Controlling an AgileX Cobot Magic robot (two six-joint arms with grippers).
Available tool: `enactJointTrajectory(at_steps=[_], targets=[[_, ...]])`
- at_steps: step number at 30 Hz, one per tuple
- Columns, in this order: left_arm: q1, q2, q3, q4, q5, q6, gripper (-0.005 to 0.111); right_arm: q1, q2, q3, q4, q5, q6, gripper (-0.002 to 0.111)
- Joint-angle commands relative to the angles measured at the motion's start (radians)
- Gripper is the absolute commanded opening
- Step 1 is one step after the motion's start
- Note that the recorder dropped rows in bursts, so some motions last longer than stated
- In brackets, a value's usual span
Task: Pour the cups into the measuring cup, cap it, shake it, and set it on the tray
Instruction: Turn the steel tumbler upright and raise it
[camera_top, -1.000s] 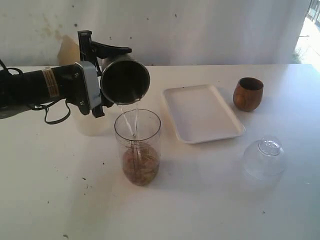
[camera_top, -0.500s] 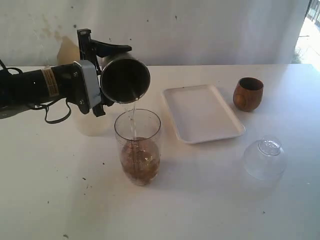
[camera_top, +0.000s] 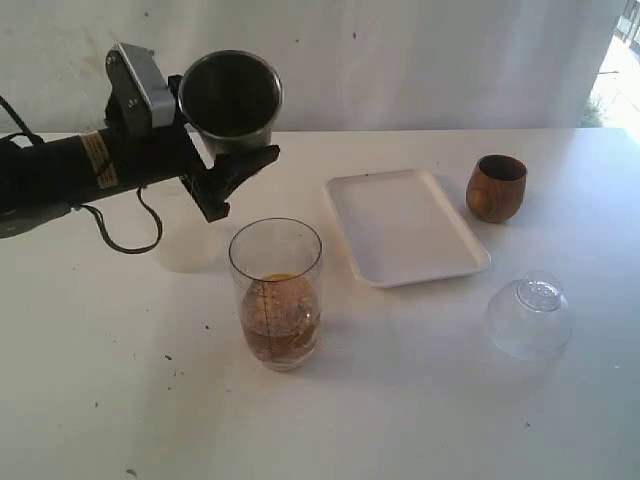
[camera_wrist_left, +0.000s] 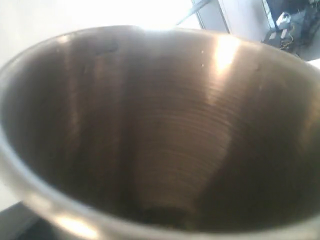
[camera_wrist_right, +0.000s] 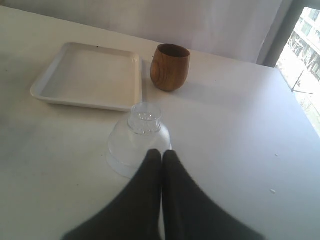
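My left gripper (camera_top: 222, 150) is shut on the steel tumbler (camera_top: 230, 100) and holds it still well tilted, above and to the left of the measuring cup (camera_top: 275, 295). The tumbler's bare inside (camera_wrist_left: 165, 140) fills the left wrist view and hides the fingers. The measuring cup stands on the table with brown liquid in its lower part. To its right lies the white tray (camera_top: 405, 225), and past it stands the wooden cup (camera_top: 496, 188). The right gripper (camera_wrist_right: 161, 155) is shut on nothing, just short of the clear domed lid (camera_wrist_right: 140, 140). Beyond the lid stand the wooden cup (camera_wrist_right: 170, 67) and the tray (camera_wrist_right: 90, 75).
The clear domed lid (camera_top: 528, 315) rests on the table at the front right, near the tray's corner. A faint translucent cup (camera_top: 185, 250) stands left of the measuring cup, under the left arm. A white wall runs behind the table.
The left gripper has turned the steel tumbler from tipped over the measuring cup only partway back and lifted it up and to the left. The stream has stopped.
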Motion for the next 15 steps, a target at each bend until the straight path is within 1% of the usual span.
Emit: enactJointTrajectory(at_steps=[1,3,4,6,10,15], targets=[[-0.012,-0.012,-0.015,-0.051,-0.035,-0.174,0.0,-0.007,-0.005,0.007,-0.002,-0.009,-0.005,0.0],[-0.017,-0.012,-0.054,-0.057,0.018,-0.357,0.0,-0.007,-0.005,0.007,-0.002,-0.009,-0.005,0.0],[-0.021,-0.012,-0.085,-0.057,0.077,-0.463,0.0,-0.007,-0.005,0.007,-0.002,-0.009,-0.005,0.0],[-0.029,-0.012,-0.124,-0.057,0.151,-0.558,0.0,-0.007,-0.005,0.007,-0.002,-0.007,-0.005,0.0],[-0.039,-0.012,-0.166,-0.015,0.17,-0.61,0.0,-0.007,-0.005,0.007,-0.002,-0.007,-0.005,0.0],[-0.053,0.003,-0.17,0.038,0.225,-0.628,0.0,-0.007,-0.005,0.007,0.0,-0.007,-0.005,0.0]])
